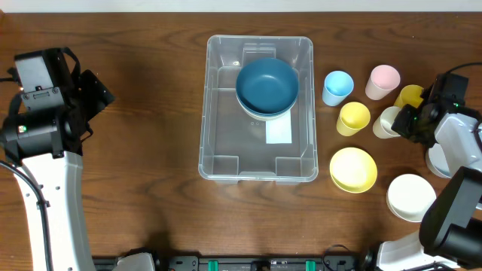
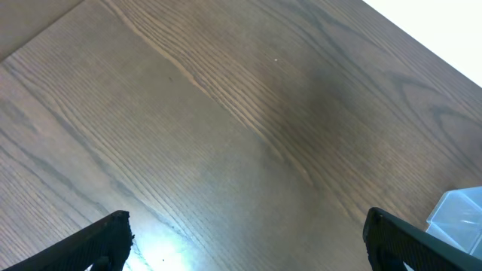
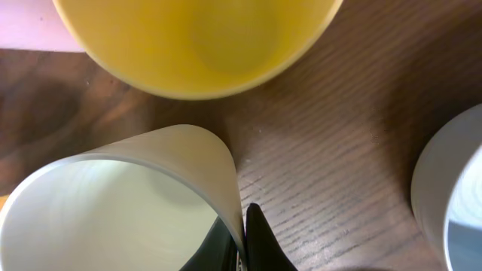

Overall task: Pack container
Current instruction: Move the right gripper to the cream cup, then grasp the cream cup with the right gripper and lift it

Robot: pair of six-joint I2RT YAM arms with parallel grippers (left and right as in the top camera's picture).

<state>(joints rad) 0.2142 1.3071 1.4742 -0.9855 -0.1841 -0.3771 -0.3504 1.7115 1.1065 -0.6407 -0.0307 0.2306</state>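
Note:
The clear plastic container (image 1: 257,109) sits mid-table with stacked bowls inside, a blue bowl (image 1: 266,84) on top; a corner of the container shows in the left wrist view (image 2: 458,218). My right gripper (image 1: 403,120) is shut on the rim of a cream cup (image 1: 388,122), one finger inside and one outside (image 3: 239,233). The cream cup (image 3: 113,211) fills the lower left of the right wrist view. My left gripper (image 2: 245,245) is open and empty over bare wood at the far left (image 1: 94,94).
Right of the container stand a light blue cup (image 1: 338,87), a pink cup (image 1: 382,81), a yellow cup (image 1: 353,118), another yellow cup (image 1: 410,96) (image 3: 196,41), a yellow bowl (image 1: 353,168) and a white bowl (image 1: 410,197) (image 3: 452,203).

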